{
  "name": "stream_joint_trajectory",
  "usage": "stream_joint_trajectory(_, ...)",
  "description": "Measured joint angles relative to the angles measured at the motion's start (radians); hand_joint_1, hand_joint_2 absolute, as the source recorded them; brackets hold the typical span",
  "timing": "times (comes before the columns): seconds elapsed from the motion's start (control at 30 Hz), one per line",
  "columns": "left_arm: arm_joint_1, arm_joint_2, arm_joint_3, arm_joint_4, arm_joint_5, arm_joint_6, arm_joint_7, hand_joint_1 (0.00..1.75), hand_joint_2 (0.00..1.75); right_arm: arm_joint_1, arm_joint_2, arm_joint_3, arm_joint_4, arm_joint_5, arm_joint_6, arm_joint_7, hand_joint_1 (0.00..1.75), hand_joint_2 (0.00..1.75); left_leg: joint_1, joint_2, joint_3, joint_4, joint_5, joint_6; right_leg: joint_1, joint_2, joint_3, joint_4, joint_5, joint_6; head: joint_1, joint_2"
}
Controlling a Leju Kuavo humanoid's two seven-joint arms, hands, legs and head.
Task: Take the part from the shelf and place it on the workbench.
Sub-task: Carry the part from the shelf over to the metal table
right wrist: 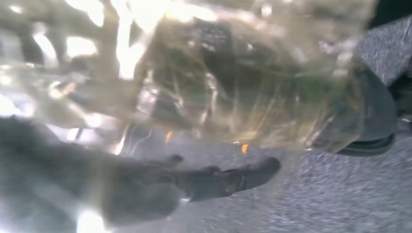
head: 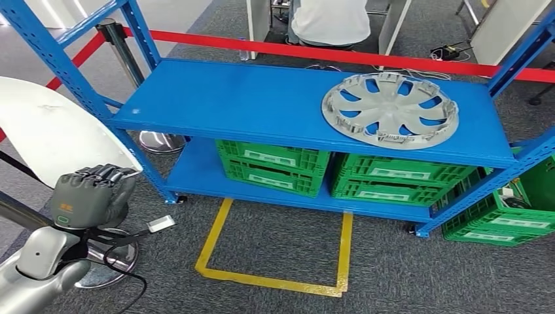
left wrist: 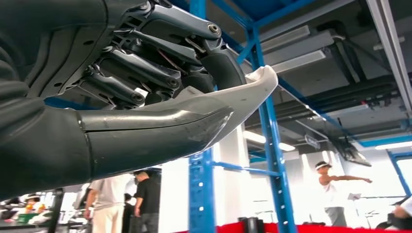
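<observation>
Closest to the head camera, the left hand (head: 93, 194) was seen with its fingers curled over the edge of a white curved part (head: 49, 127), which was held clear of the blue shelf (head: 262, 104), off that shelf's left end. From the left wrist, the fingers (left wrist: 145, 73) and thumb (left wrist: 145, 136) were seen clamped on the part's rim, its long axis running away from the palm. The right hand (right wrist: 204, 182) was blurred by glare, so its state could not be told, though it seemed to hang over the floor; the left was judged the carrying hand.
</observation>
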Motion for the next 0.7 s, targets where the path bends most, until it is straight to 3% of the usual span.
stream_joint_trajectory(0.03,0.011,0.002,0.009,-0.006,-0.003,0.000,0.000,1.75,1.75,0.001,-0.001,-0.007,0.000,-0.008,-0.004,0.000,0.00,0.00,-0.001,0.000,-0.012,0.001,0.011,-0.003,0.002,0.000,0.059,-0.074,0.011,-0.004,0.000,0.000)
stream_joint_trajectory(0.1,0.029,0.007,0.030,-0.020,-0.008,0.000,0.000,1.75,1.75,0.002,-0.004,-0.018,0.000,-0.018,-0.008,0.000,0.00,0.00,-0.002,0.001,-0.025,0.003,0.034,-0.011,0.007,0.001,0.156,-0.221,-0.009,-0.011,0.000,0.000)
stream_joint_trajectory(0.17,0.041,0.013,0.048,-0.030,-0.012,0.000,0.000,1.75,1.75,0.004,-0.006,-0.027,0.000,-0.024,-0.008,-0.002,0.00,0.00,0.000,0.001,-0.031,-0.002,0.058,-0.022,0.011,0.001,0.178,-0.277,-0.021,-0.018,-0.001,0.000)
stream_joint_trajectory(0.2,0.047,0.016,0.056,-0.034,-0.014,0.000,0.000,1.75,1.75,0.005,-0.006,-0.031,0.000,-0.027,-0.008,-0.003,0.00,0.00,0.002,0.000,-0.033,-0.004,0.061,-0.029,0.011,-0.001,0.168,-0.277,-0.012,-0.023,0.000,0.000)
stream_joint_trajectory(0.23,0.052,0.020,0.064,-0.037,-0.016,0.000,0.000,1.75,1.75,0.006,-0.005,-0.034,0.000,-0.030,-0.007,-0.004,0.00,0.00,0.004,-0.001,-0.038,0.003,0.044,-0.036,0.010,-0.004,0.159,-0.277,-0.001,-0.031,-0.001,0.000)
stream_joint_trajectory(0.27,0.058,0.024,0.071,-0.040,-0.018,0.000,0.001,1.75,1.75,0.007,-0.005,-0.037,0.000,-0.034,-0.007,-0.003,0.00,0.00,0.006,-0.002,-0.045,0.026,0.007,-0.043,0.008,-0.007,0.148,-0.278,0.011,-0.039,-0.003,0.000)
stream_joint_trajectory(0.3,0.064,0.027,0.079,-0.043,-0.018,0.000,0.001,1.75,1.75,0.006,-0.005,-0.040,0.000,-0.036,-0.007,-0.002,0.00,0.00,0.009,-0.002,-0.054,0.070,-0.049,-0.049,0.007,-0.011,0.136,-0.277,0.022,-0.045,-0.005,0.000)
stream_joint_trajectory(0.37,0.076,0.033,0.096,-0.050,-0.016,0.000,0.003,1.75,1.75,0.006,-0.008,-0.046,0.000,-0.038,-0.006,-0.001,0.00,0.00,0.014,-0.002,-0.073,0.201,-0.147,-0.060,0.008,-0.015,0.110,-0.272,0.044,-0.050,-0.010,0.000)
stream_joint_trajectory(0.4,0.083,0.034,0.104,-0.053,-0.015,0.000,0.004,1.75,1.75,0.005,-0.010,-0.048,0.000,-0.038,-0.004,-0.001,0.00,0.00,0.016,-0.002,-0.075,0.258,-0.163,-0.064,0.008,-0.016,0.095,-0.268,0.056,-0.049,-0.010,0.000)
stream_joint_trajectory(0.43,0.090,0.035,0.111,-0.055,-0.015,0.000,0.005,1.75,1.75,0.005,-0.012,-0.049,0.000,-0.037,-0.001,-0.001,0.00,0.00,0.019,-0.002,-0.067,0.290,-0.152,-0.067,0.008,-0.017,0.078,-0.261,0.066,-0.047,-0.011,0.000)
stream_joint_trajectory(0.47,0.096,0.037,0.115,-0.058,-0.014,0.000,0.005,1.75,1.75,0.004,-0.015,-0.050,0.000,-0.037,0.004,-0.001,0.00,0.00,0.022,-0.002,-0.045,0.288,-0.127,-0.070,0.007,-0.018,0.060,-0.254,0.076,-0.045,-0.011,0.000)
stream_joint_trajectory(0.53,0.104,0.040,0.122,-0.064,-0.015,0.000,0.006,1.75,1.75,0.004,-0.020,-0.050,0.000,-0.037,0.010,-0.001,0.00,0.00,0.029,-0.003,0.043,0.187,-0.089,-0.073,0.006,-0.019,0.025,-0.238,0.091,-0.036,-0.012,0.000)
stream_joint_trajectory(0.6,0.108,0.043,0.130,-0.071,-0.015,0.000,0.006,1.75,1.75,0.001,-0.026,-0.050,0.000,-0.037,0.012,-0.001,0.00,0.00,0.028,-0.006,0.130,0.053,-0.103,-0.067,0.008,-0.019,-0.001,-0.226,0.106,-0.025,-0.012,0.000)
stream_joint_trajectory(0.63,0.110,0.044,0.133,-0.074,-0.015,0.000,0.007,1.75,1.75,0.000,-0.029,-0.050,0.000,-0.037,0.012,-0.001,0.00,0.00,0.026,-0.008,0.149,0.015,-0.115,-0.062,0.009,-0.019,-0.010,-0.223,0.115,-0.018,-0.012,0.000)
stream_joint_trajectory(0.7,0.115,0.046,0.137,-0.077,-0.015,0.000,0.012,1.75,1.75,0.001,-0.031,-0.051,0.000,-0.037,0.013,-0.002,0.00,0.00,0.022,-0.008,0.144,-0.006,-0.116,-0.046,0.007,-0.017,-0.026,-0.221,0.129,-0.004,-0.012,0.000)
